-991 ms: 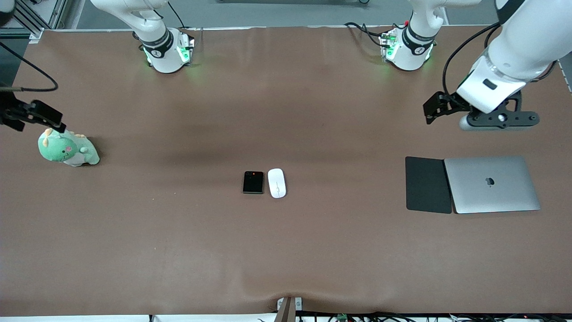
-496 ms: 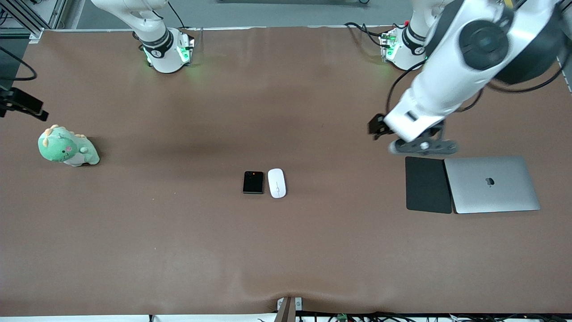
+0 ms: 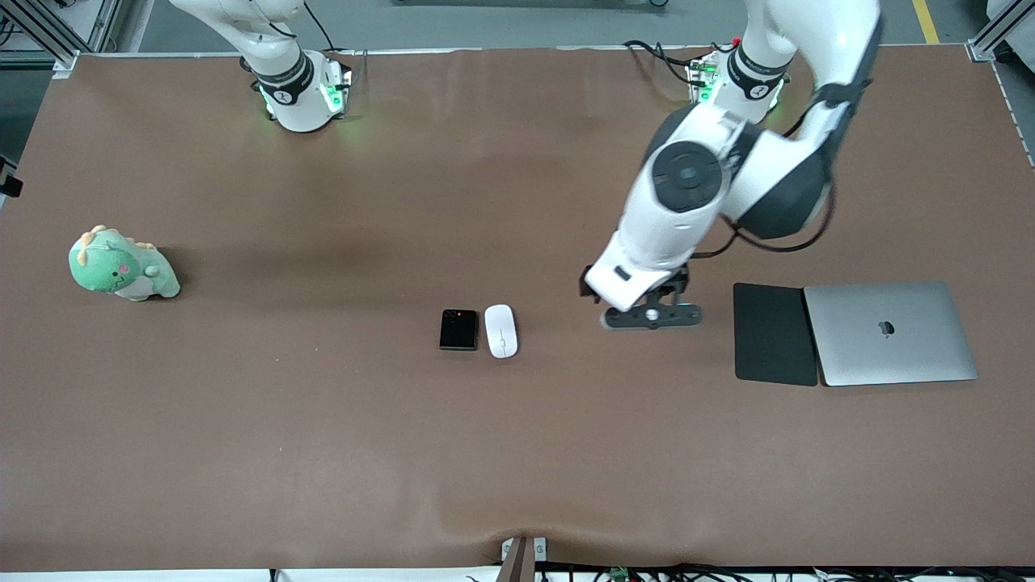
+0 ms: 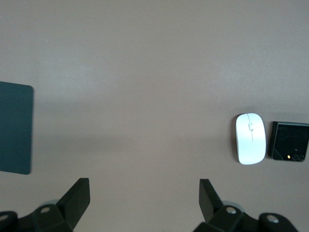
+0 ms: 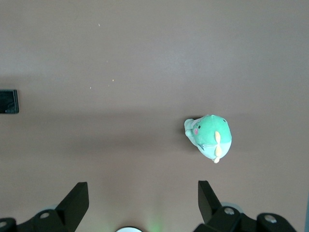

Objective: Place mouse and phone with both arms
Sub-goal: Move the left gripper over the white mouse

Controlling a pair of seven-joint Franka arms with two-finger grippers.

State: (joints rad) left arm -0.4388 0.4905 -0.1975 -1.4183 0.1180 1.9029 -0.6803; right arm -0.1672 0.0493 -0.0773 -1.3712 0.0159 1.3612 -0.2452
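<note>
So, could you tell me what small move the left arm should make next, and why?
Probably carry the left gripper on toward the mouse until it hangs over it. Its fingers are open and hold nothing, and it is over bare table between the black pad and the mouse, which lies untouched beside the phone.

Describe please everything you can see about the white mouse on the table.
The mouse is a small white oval with a glossy, plastic-looking shell and a thin grey line along its middle, clearer in the left wrist view. It lies flat on the brown table, near the table's middle, close beside the black phone, on the phone's left-arm side; contact between them cannot be told. Nothing holds it: the left gripper is open over bare table between the mouse and the black pad.
</note>
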